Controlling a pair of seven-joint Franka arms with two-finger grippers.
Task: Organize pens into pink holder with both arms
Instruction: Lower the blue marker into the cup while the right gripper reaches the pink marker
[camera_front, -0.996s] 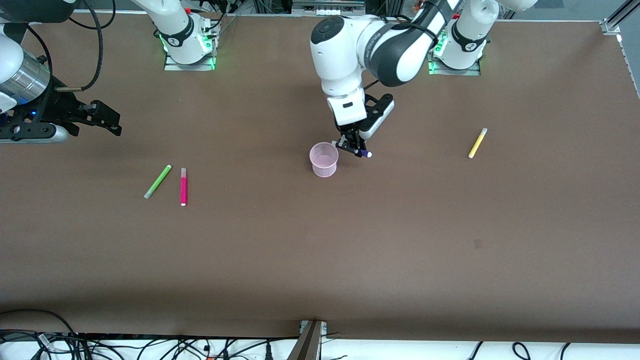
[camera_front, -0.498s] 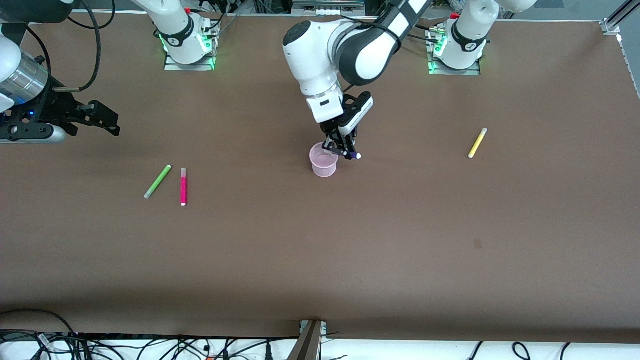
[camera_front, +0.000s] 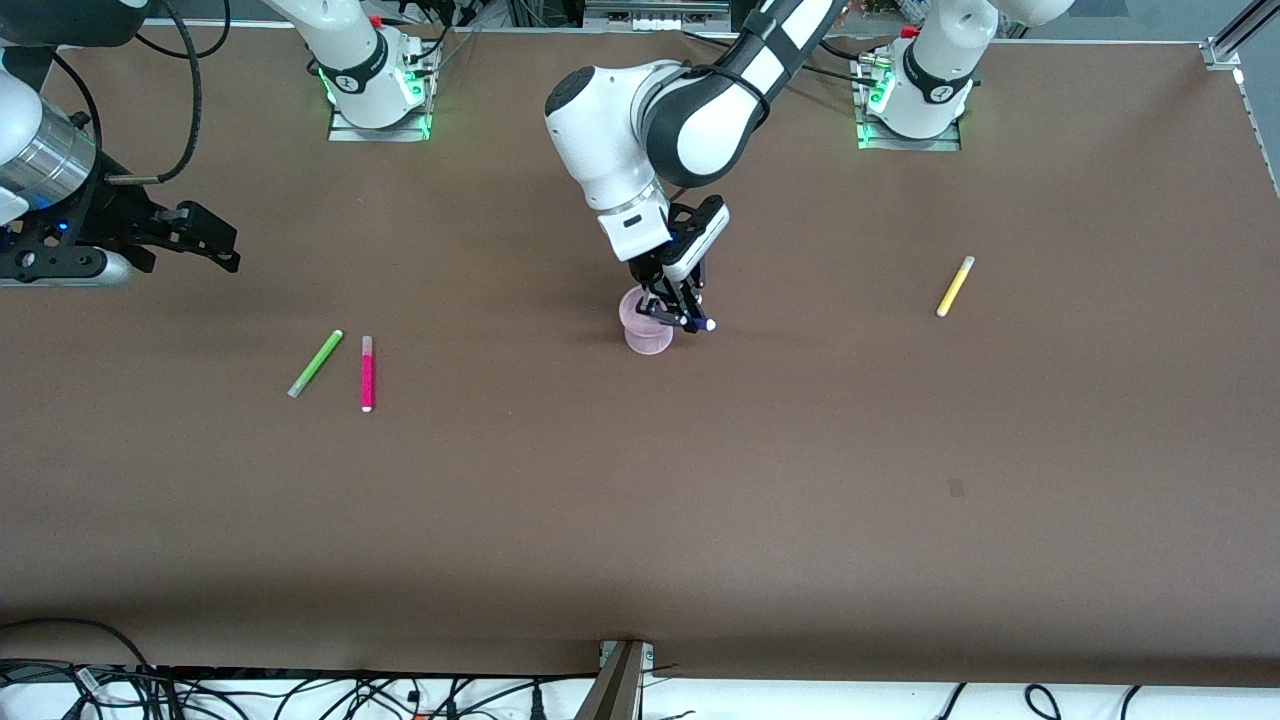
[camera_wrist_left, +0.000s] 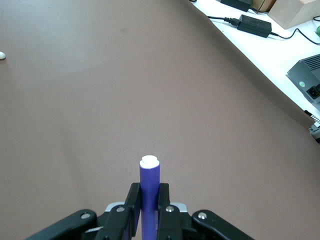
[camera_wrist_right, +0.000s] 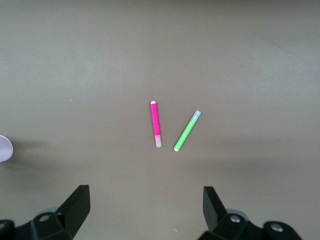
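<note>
My left gripper (camera_front: 678, 311) is shut on the dark purple pen (camera_front: 699, 321) and holds it tilted over the rim of the pink holder (camera_front: 645, 335). In the left wrist view the purple pen (camera_wrist_left: 149, 192) sticks out between the shut fingers, pale end up. The lime green pen (camera_front: 316, 363) and the magenta pink pen (camera_front: 367, 372) lie side by side toward the right arm's end of the table; they also show in the right wrist view, green (camera_wrist_right: 186, 131) and pink (camera_wrist_right: 156, 124). The yellow pen (camera_front: 955, 286) lies toward the left arm's end. My right gripper (camera_front: 205, 245) is open and empty, waiting in the air.
The pink holder's edge shows in the right wrist view (camera_wrist_right: 4, 148). Cables and power bricks (camera_wrist_left: 255, 23) lie on the white strip along the table's edge nearest the front camera. A metal bracket (camera_front: 622, 680) stands at that edge.
My left arm has carried the purple pen sideways toward the right arm's end, from beside the holder to over its rim. The right arm has stayed still.
</note>
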